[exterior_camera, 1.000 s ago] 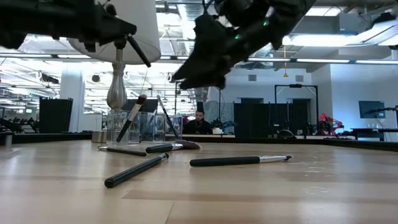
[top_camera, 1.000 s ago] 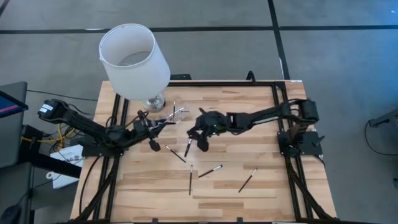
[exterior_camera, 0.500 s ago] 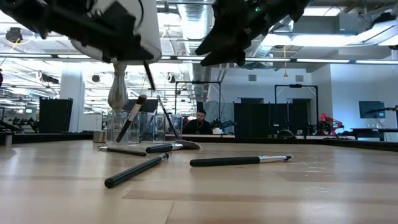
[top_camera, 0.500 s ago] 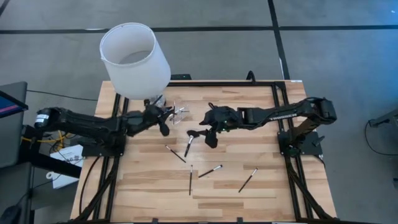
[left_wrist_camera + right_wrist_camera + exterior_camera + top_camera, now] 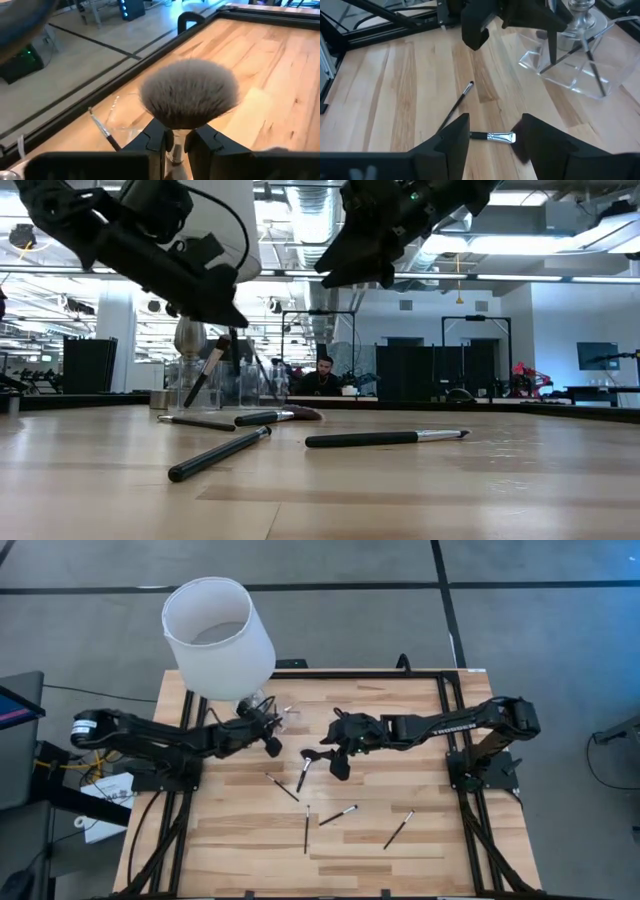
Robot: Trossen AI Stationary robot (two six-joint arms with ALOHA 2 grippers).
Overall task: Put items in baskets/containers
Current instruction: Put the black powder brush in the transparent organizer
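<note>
Brush point(image 5: 187, 95) gripped upright in left claw point(image 5: 174, 145), bristles up (right claw point(image 5: 490, 137) open).

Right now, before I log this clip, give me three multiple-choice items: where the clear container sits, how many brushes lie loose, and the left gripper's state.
1. Where does the small clear plastic container stand?
A) beside the silver lamp base
B) at the table's near edge
C) on the floor

2. How many thin black-handled makeup brushes lie loose on the light wooden table?
A) two
B) five
C) nine

3. The left gripper is:
A) open, empty
B) shut on a fluffy round-headed brush
C) out of view

Answers:
1. A, the right wrist view shows them side by side.
2. B, counted in the high view.
3. B, its fingers clamp the ferrule.
</note>
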